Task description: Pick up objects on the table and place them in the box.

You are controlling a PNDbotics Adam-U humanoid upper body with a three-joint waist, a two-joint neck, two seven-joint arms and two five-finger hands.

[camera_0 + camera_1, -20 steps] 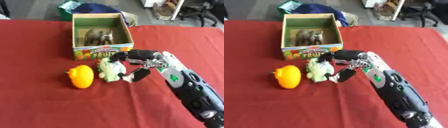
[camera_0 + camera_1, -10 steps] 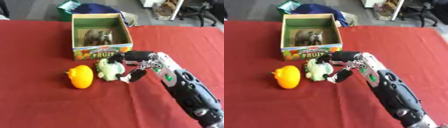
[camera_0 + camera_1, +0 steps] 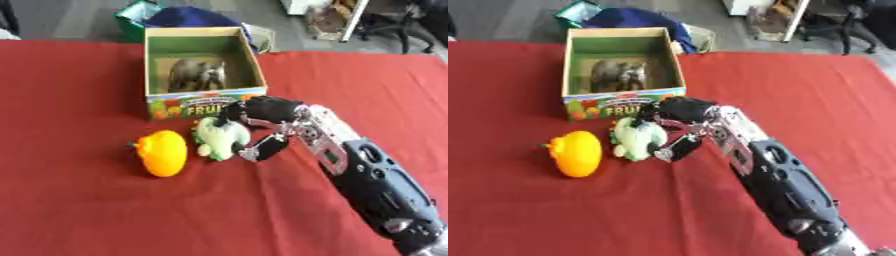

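A pale green plush toy (image 3: 220,138) lies on the red table just in front of the cardboard fruit box (image 3: 203,102). My right hand (image 3: 267,116) reaches in from the lower right, its fingers curving over the toy's top and right side and its thumb (image 3: 266,147) below, closing round it. An orange pumpkin-shaped toy (image 3: 162,152) sits to the left of the green one. Inside the box lies a grey-brown animal figure (image 3: 197,74). My left hand shows in neither view.
The red tablecloth (image 3: 79,210) covers the whole table. Beyond the far edge lie a blue cloth (image 3: 188,17) and a green bag (image 3: 136,12) on the floor, with office chair legs (image 3: 394,30) at the upper right.
My right hand has closed in a little further round the green plush toy. The toys and the box have not moved.
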